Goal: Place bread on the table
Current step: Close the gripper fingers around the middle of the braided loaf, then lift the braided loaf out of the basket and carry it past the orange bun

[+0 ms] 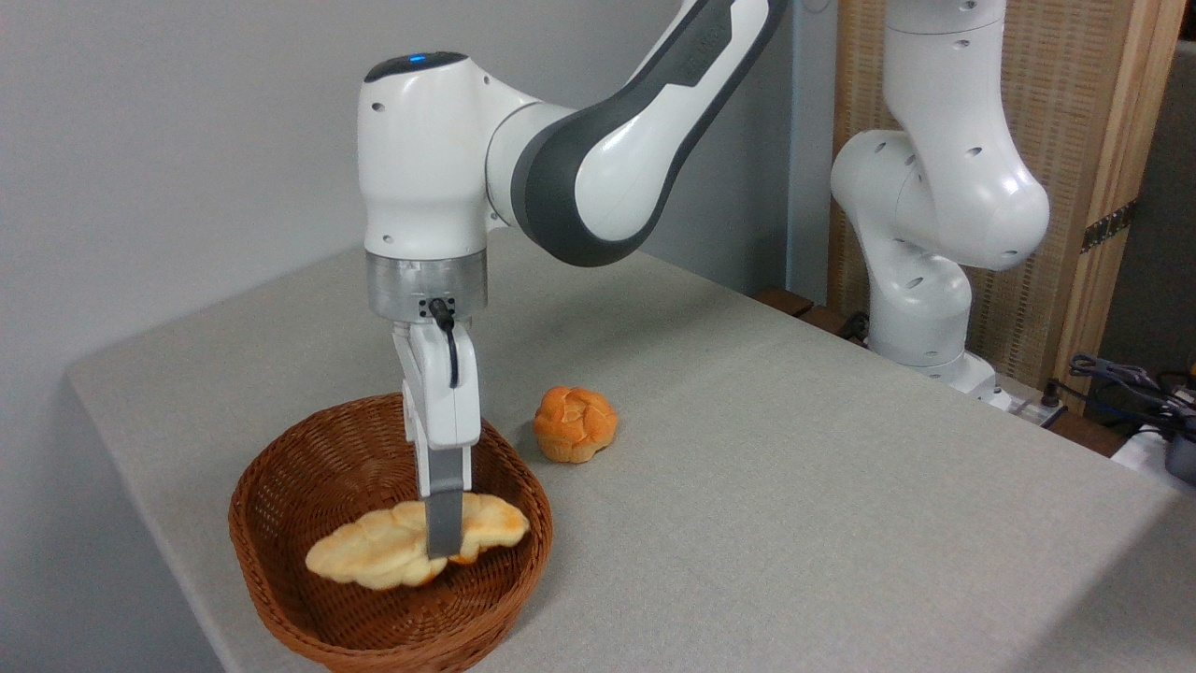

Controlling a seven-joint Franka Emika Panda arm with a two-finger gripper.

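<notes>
One robot arm (598, 168) with a single claw (445, 547) was present over one bench (794, 486). One woven basket (280, 486) stood on the bench. Two baked items were counted: one long braided bread (374, 556) lying within the basket, and one small round orange bun (575, 423) resting on the bench surface beside the basket.

Gripper (445, 542) down in wicker basket (280, 495), fingers clamped across middle of bread (374, 551). Loaf tilted, within basket rim. Orange bun (575, 423) on table (794, 467), just beside basket.
</notes>
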